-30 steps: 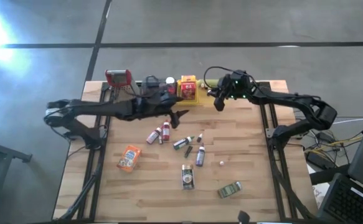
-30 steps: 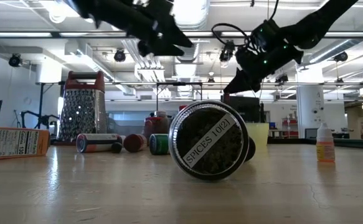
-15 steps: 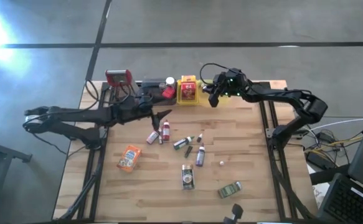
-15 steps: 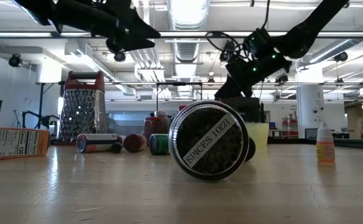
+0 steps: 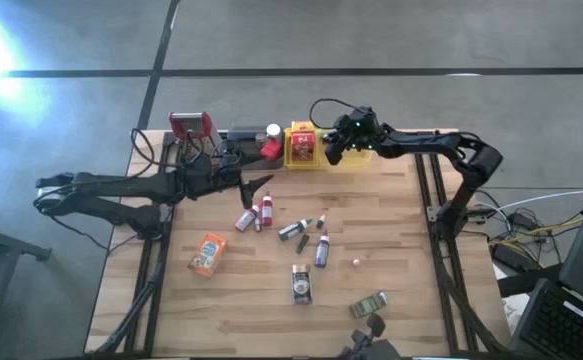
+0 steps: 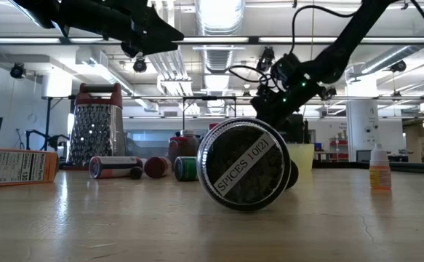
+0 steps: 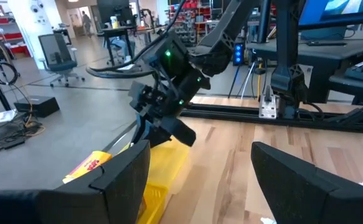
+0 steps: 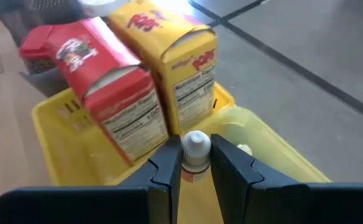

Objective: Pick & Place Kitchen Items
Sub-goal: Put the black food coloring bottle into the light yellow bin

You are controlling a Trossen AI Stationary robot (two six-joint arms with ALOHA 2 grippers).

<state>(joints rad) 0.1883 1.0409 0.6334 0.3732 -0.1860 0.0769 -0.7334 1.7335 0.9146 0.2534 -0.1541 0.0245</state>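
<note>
Left pincer (image 5: 261,185) hangs over the back-left of the tabletop (image 5: 401,250), fingers spread with nothing between them, just past the red-topped grater (image 5: 190,125). Next along the back edge there's a grey tray (image 5: 241,135) with a red packet (image 5: 270,149) and a white-capped thing in it, hard to make out more. Then the yellow tray (image 8: 50,130): a red box (image 8: 116,93) and a yellow cereal box (image 8: 181,53) stand upright in it side by side, touching. Right pincer (image 8: 197,163) is right above that yellow tray, pinching a tiny white-capped bottle (image 8: 195,149) by its neck, cap sticking up between the fingers. The other kitchen items lie loose mid-tabletop: an orange packet (image 5: 208,253), a bunch of small spice bottles (image 5: 256,213), and a round spice tin (image 6: 246,164) on its side near the front edge.
</note>
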